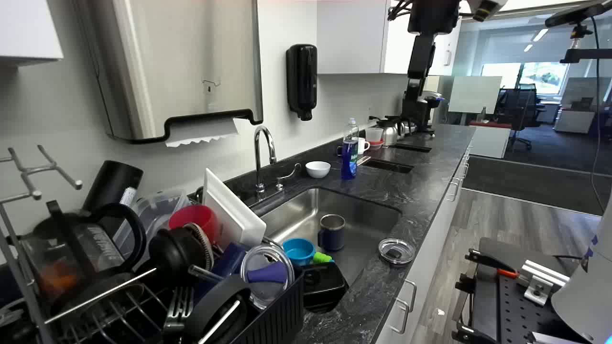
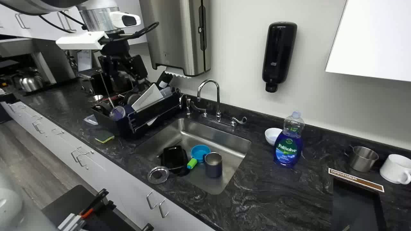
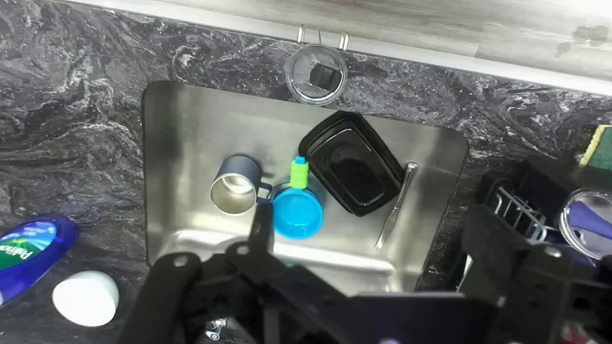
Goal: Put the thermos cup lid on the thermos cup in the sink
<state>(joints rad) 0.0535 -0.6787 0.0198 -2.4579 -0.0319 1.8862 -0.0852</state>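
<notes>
Thermos lid (image 3: 317, 75) — one, on countertop (image 3: 229, 62)

Claw (image 3: 370, 217) downward, jaws wide apart

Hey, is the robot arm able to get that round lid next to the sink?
Probably yes. The lid lies on the countertop beside the sink, with nothing seen on top of it, and the fingers stand open. They'd have to move across and down first, though.
</notes>
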